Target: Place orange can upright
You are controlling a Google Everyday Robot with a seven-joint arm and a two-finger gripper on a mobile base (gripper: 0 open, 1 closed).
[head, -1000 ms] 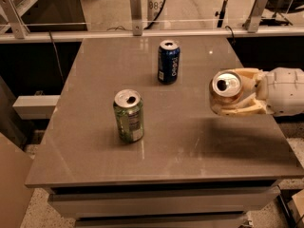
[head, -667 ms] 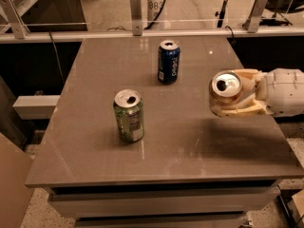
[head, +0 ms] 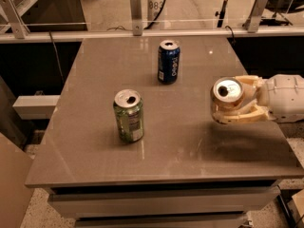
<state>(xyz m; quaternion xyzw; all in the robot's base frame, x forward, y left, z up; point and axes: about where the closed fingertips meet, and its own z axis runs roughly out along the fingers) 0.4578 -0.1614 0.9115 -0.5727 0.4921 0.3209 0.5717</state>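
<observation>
**Gripper pinching orange can over right side of table**

Nearest: front edge of grey-brown table (head: 156,175), pale drawer fronts (head: 161,205) just under it.

Further in, left of centre: green can (head: 128,116), upright on tabletop, opened silver top facing up.

At about same depth, far right: gripper (head: 232,101) reaching in from right edge on white arm (head: 285,98). Tan fingers (head: 244,118) pressed onto orange can (head: 223,104) from both sides, clamping it between them. Orange can roughly upright in that grip. Silver top with dark opening turned toward camera, copper side showing only below the top. Looks raised off tabletop, with dark shadow (head: 242,141) beneath and to the right; contact with surface not certain. Well apart from green can.

Further back, near centre: dark blue can (head: 168,61), upright, pale markings on its side, well apart from both other cans.

Past far edge: metal rail (head: 142,32) with upright posts, then pale floor with cables.
</observation>
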